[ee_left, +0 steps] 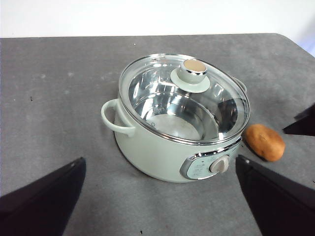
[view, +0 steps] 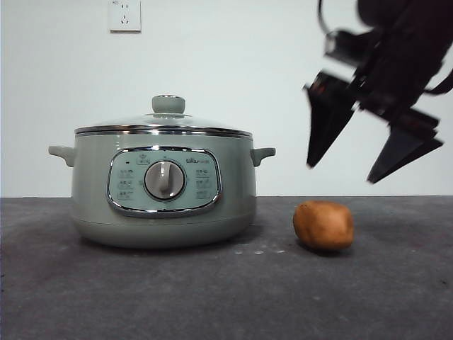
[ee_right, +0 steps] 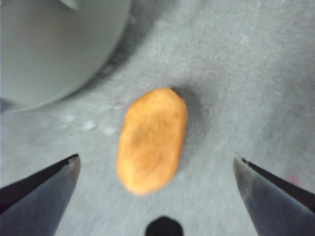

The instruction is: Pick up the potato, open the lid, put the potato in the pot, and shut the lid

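Note:
The orange-brown potato [view: 324, 225] lies on the grey table to the right of the pot [view: 163, 191]. The sage-green pot is closed by its glass lid [view: 164, 125] with a green knob. My right gripper [view: 354, 166] hangs open in the air above the potato, touching nothing; in the right wrist view the potato [ee_right: 151, 139] lies between its spread jaws. My left gripper [ee_left: 157, 196] is open and high, looking down on the pot [ee_left: 167, 147], the lid [ee_left: 184, 98] and the potato [ee_left: 265, 142].
A grey table [view: 212, 297] runs to a white wall with a socket [view: 124, 15]. The table's far right corner [ee_left: 290, 42] shows in the left wrist view. The right arm's dark jaw tip [ee_left: 302, 125] shows near the potato.

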Controlling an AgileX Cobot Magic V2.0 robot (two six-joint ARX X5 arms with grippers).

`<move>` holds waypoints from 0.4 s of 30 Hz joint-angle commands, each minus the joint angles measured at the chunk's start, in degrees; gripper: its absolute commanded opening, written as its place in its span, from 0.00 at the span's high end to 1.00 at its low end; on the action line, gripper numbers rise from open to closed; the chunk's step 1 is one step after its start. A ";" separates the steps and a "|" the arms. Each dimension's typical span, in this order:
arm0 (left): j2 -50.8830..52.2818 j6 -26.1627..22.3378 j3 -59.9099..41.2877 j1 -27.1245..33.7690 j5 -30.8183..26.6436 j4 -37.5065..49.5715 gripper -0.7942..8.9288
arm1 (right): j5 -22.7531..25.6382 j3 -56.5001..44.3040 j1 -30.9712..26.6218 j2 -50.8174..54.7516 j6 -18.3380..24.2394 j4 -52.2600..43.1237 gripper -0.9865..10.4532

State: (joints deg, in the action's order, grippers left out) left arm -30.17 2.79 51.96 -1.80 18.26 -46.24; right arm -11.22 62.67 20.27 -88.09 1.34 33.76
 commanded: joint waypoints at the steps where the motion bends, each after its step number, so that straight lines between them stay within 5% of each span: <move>1: -0.02 -0.39 0.00 -0.13 0.15 0.44 0.24 | 1.70 2.03 1.22 -3.65 0.59 -0.26 0.36; 12: -0.02 -0.39 0.00 -0.13 0.15 0.46 0.24 | 4.63 3.58 3.04 -12.96 0.20 -0.66 0.38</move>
State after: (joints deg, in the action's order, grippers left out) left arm -30.26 2.79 51.96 -1.80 18.26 -46.24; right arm -6.81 66.22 23.03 -100.31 1.50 33.26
